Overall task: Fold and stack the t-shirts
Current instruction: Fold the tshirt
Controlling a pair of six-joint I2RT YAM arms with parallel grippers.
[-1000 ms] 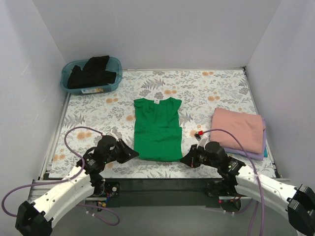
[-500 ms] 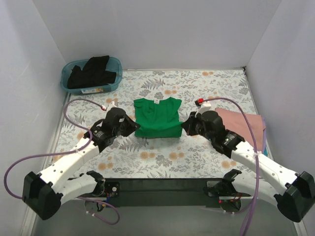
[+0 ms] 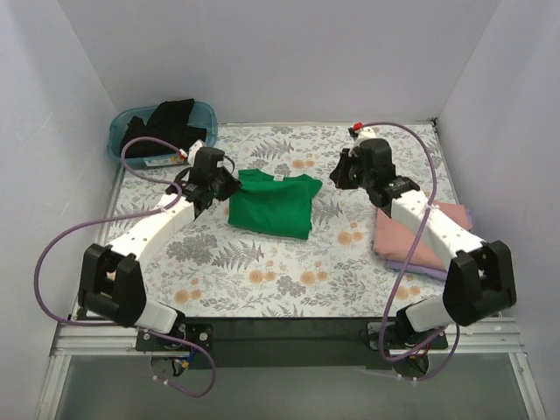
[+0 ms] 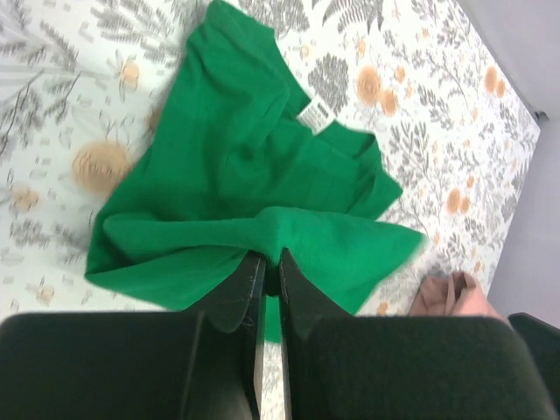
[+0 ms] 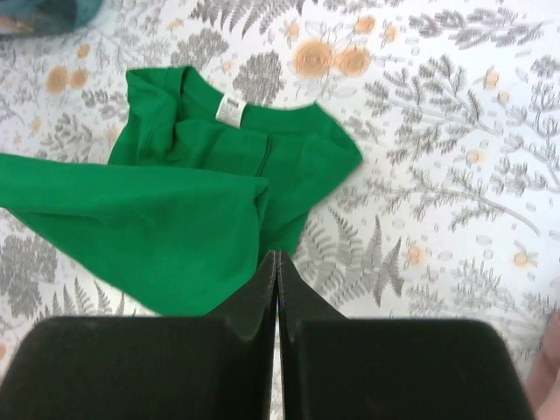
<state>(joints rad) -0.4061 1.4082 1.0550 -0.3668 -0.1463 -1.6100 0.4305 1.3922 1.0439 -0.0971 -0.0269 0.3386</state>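
The green t-shirt (image 3: 271,203) lies mid-table, its lower part doubled up toward the collar (image 4: 315,114). My left gripper (image 3: 231,187) is at its left edge, shut on a fold of green cloth (image 4: 270,255). Beside the shirt's right sleeve, my right gripper (image 3: 336,179) is shut; its tips (image 5: 276,255) hang over the cloth's right side (image 5: 175,227) and no green shows between them. A folded salmon pink t-shirt (image 3: 420,234) rests on a lavender one (image 3: 411,265) at the right. The black t-shirt (image 3: 166,122) fills the tub.
The teal tub (image 3: 207,112) stands in the far left corner. White walls close in the floral table (image 3: 262,271) on three sides. Purple cables loop off both arms over the table's left and right parts.
Both arms swung from the near edge toward the far side, carrying the green shirt's lower hem up over its body. The shirt now lies shorter and a little further back.
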